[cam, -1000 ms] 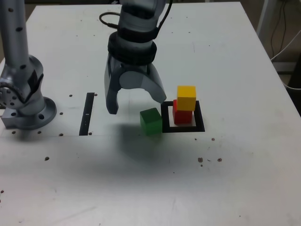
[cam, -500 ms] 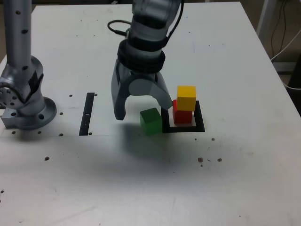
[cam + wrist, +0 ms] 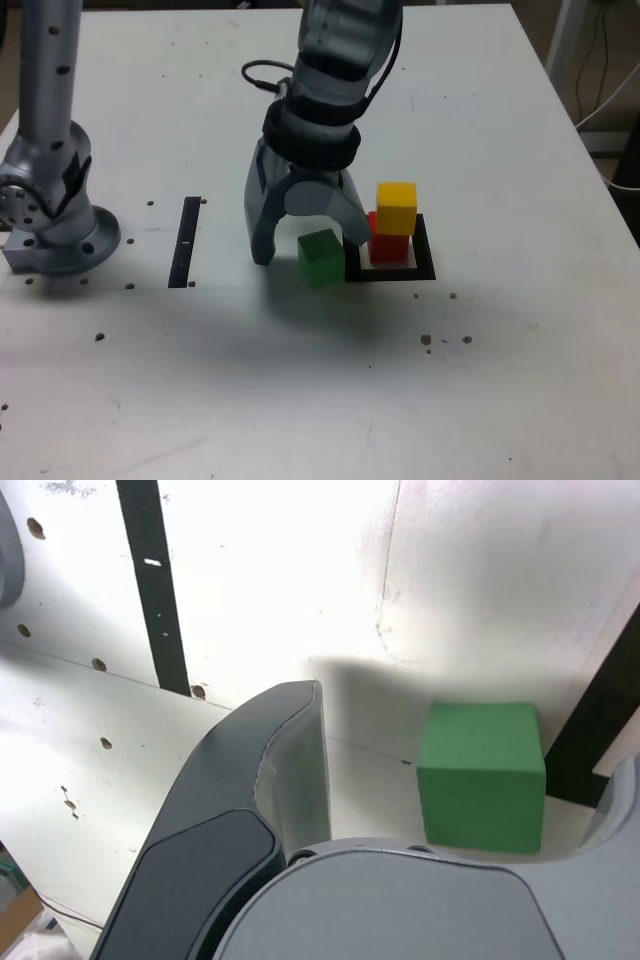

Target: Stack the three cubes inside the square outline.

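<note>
Green cube (image 3: 322, 259), matte, solid-coloured, smooth grey claw (image 3: 315, 250) spread wide, gripping nothing

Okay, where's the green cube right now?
In the exterior view, the green cube sits just left of the black square outline, below the open gripper.

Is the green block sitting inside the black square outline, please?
No, the green block stands on the table just outside the black square outline, on the exterior view's left.

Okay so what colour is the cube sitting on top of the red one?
Yellow, a warm orangey shade; the cube shows best in the exterior view.
</note>
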You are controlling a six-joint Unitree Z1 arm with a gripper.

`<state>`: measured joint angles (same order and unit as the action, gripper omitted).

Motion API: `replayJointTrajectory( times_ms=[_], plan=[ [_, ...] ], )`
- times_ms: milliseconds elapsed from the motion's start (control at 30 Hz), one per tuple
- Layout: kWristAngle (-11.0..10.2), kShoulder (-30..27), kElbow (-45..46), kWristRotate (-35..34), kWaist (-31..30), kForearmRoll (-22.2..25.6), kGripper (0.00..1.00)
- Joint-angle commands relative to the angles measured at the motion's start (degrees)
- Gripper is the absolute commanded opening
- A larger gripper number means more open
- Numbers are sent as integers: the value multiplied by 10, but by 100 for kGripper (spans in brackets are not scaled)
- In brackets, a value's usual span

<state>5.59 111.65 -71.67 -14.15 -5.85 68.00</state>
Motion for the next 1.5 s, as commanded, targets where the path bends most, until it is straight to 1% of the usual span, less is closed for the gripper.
replayJointTrajectory(
  times_ms=[0,300,533,933,1133,1300,1467],
  plan=[
    [2,6,1,3,2,-2,99],
    [7,16,4,8,3,-6,97],
    [9,21,3,12,7,-7,89],
    [10,25,-1,18,8,-16,79],
    [9,27,-1,18,8,-19,66],
    [9,28,-1,18,8,-19,57],
    [2,26,-2,20,8,-26,38]
  ],
)
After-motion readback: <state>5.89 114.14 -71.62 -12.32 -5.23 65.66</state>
